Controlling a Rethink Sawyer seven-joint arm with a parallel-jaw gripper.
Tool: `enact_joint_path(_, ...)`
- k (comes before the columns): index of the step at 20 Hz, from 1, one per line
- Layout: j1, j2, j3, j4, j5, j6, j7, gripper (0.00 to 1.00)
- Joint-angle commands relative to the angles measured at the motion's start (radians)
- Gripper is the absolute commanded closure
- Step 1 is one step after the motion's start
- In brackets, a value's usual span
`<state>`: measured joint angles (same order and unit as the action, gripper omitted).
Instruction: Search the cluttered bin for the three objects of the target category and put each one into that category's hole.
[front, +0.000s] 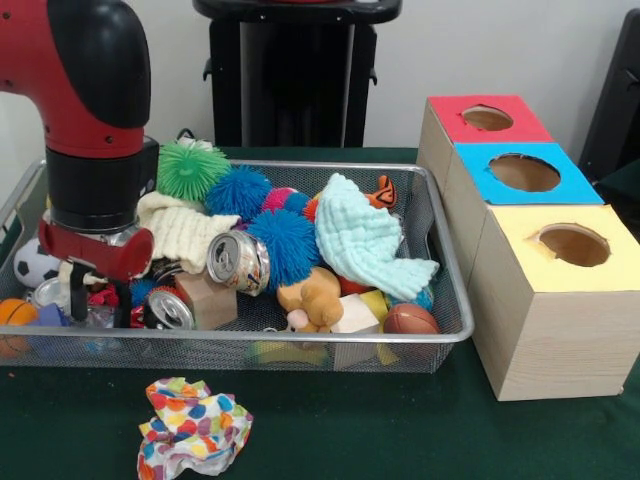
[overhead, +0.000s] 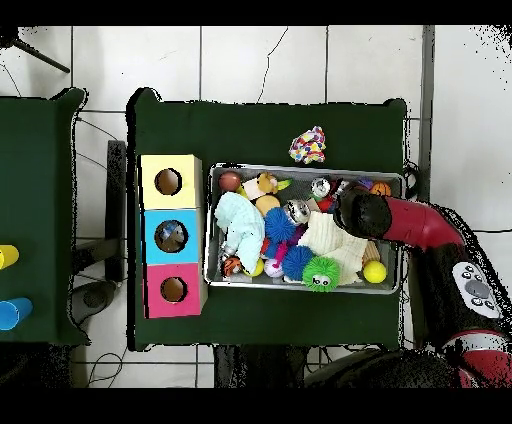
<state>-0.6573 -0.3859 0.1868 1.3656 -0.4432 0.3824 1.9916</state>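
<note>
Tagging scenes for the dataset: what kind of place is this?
Likely a robotics lab sorting testbed: a green-covered table on a tiled floor, a wire-mesh bin crammed with toys and cans, and three wooden boxes with red, blue and yellow holed tops beside it.

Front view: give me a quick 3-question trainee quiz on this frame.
1. True or false: the dotted cloth lies inside the bin.
2. Which box top is nearest the camera? A red B blue C yellow
3. Fill in: the gripper hangs over the bin's ___ end in the front view.

Key: 1 false, it lies on the table in front of the bin. 2 C, the yellow box. 3 left.
</note>
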Motion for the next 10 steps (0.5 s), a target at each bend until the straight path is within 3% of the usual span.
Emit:
enact_joint_path(1, 0.079, 0.121, -0.079, -0.002, -0.07, 0.08, 0.021, 0.0)
enact_joint_path(6, 0.119, 0.155, -0.124, -0.055, -0.03, 0.239, -0.015, 0.0)
enact_joint_path(10, 0.139, 0.173, -0.144, -0.088, -0.017, 0.3, -0.029, 0.0)
